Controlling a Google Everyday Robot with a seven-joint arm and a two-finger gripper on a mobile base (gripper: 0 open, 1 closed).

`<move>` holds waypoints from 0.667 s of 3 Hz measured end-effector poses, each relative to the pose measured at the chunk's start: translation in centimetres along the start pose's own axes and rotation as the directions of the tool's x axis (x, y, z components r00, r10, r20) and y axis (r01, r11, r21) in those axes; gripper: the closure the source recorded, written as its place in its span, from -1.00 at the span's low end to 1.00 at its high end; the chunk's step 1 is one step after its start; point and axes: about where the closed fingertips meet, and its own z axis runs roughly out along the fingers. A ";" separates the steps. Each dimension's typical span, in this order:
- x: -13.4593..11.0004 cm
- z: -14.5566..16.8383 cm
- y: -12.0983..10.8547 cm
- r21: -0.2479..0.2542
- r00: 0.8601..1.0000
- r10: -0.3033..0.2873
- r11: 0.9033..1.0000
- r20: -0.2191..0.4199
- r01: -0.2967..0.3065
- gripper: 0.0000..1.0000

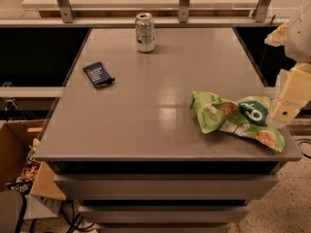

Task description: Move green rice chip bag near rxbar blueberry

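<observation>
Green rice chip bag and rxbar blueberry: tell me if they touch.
Apart. The camera view shows table surface between bag and bar; the pincer hangs beside the bag's right end.

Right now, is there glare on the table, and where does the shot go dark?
Camera view: a soft sheen lies on the table between the can and the green rice chip bag; the rxbar blueberry sits outside it; recesses either side go near black; the gripper, at the right edge beside the bag, is well lit.

green rice chip bag (233, 118) light green, dark-green logo | rxbar blueberry (98, 74) navy, white text | can (145, 32) silver-green | table (146, 110) grey | gripper (285, 111) cream, right of bag
</observation>
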 end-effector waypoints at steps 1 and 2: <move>0.0 0.0 0.0 0.000 1.000 0.000 1.000 0.000 0.000 -1.00; -0.2 1.2 0.3 0.006 1.000 0.022 1.000 -0.010 -0.022 -1.00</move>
